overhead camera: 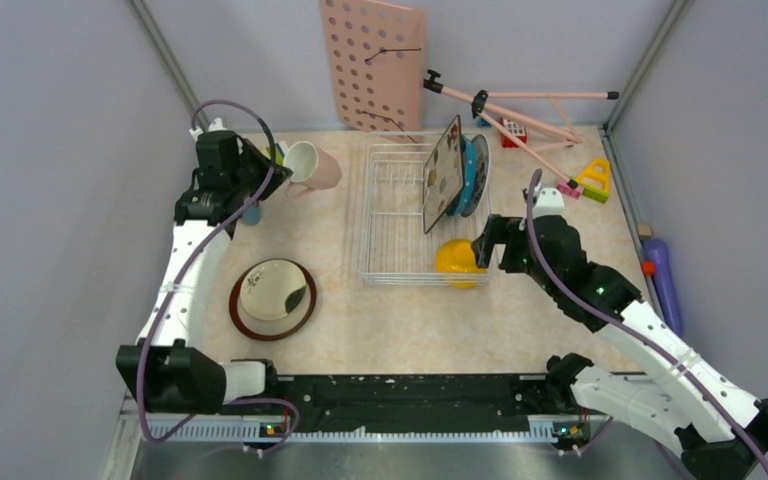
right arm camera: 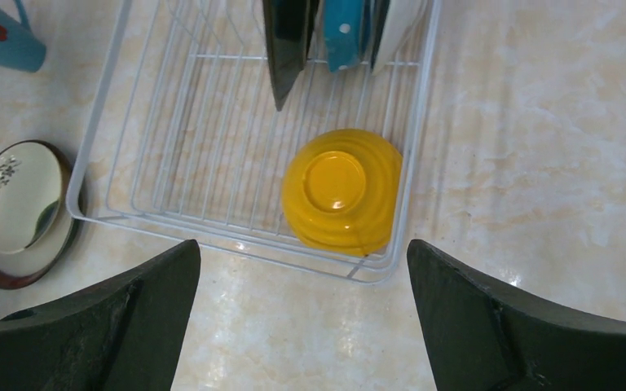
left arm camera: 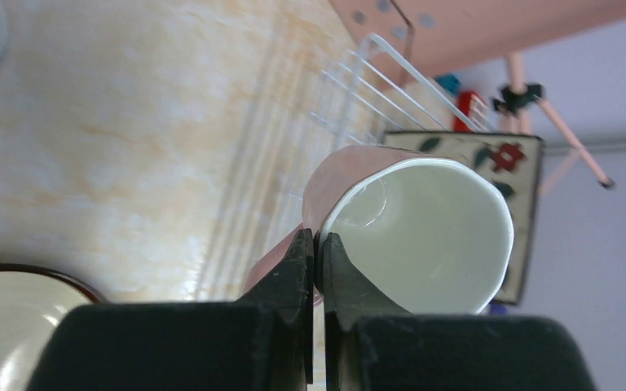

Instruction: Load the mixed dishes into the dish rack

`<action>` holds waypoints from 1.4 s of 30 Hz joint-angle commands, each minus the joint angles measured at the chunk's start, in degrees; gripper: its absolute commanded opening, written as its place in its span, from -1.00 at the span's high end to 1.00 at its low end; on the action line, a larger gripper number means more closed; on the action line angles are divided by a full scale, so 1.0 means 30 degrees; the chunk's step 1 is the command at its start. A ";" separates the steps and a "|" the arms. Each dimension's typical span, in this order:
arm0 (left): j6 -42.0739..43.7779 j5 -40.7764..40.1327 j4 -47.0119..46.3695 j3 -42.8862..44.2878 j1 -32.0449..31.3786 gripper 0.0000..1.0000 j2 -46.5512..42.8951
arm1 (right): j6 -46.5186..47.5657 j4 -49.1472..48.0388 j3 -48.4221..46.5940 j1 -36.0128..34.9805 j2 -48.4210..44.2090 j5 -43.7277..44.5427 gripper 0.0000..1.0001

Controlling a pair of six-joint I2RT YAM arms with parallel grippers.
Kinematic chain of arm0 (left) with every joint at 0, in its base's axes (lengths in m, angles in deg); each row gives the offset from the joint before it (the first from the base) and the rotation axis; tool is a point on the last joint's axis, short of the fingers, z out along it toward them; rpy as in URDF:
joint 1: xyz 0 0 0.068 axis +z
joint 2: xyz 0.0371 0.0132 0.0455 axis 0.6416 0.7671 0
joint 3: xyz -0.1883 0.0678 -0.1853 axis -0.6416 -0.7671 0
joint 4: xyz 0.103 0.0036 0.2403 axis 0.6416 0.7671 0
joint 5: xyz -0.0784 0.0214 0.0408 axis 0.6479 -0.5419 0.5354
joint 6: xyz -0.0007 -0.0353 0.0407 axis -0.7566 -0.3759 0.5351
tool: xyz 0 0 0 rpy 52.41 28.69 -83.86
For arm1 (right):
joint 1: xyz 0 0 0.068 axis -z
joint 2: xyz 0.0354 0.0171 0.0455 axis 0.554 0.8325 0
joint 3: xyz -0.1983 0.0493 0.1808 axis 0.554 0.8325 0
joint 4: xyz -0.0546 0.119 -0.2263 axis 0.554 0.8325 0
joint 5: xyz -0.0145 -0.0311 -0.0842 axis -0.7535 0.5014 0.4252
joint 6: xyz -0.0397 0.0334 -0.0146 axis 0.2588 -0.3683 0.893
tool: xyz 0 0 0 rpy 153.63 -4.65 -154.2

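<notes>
Pink mug is being pinched at its rim by the left hand, left of the rack; the right hand is being held wide open, empty, over the bowl inside it

top: overhead | left wrist: sideways, close | right wrist: downward | shared: dish rack

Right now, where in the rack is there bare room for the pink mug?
Dish rack's left half is bare, between its left wall and the square plate. Right side crowded: upright plates behind, yellow bowl in front.
</notes>
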 commanded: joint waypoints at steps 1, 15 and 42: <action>-0.2808 0.7098 -0.5358 -0.1674 -0.0100 1.00 -0.1837 | 0.1063 -0.1588 -0.1513 0.0150 -0.0403 -0.2568 -0.91; -0.7993 1.3612 -1.2973 -0.5820 -0.2235 1.00 -0.4107 | -0.0148 -0.8413 -0.2530 0.0135 0.1210 -1.2454 -0.98; -1.5975 1.4530 -2.1959 -0.6804 -0.4778 1.00 -0.1322 | -0.2733 -1.7412 0.0134 0.0135 0.1566 -1.2871 -0.98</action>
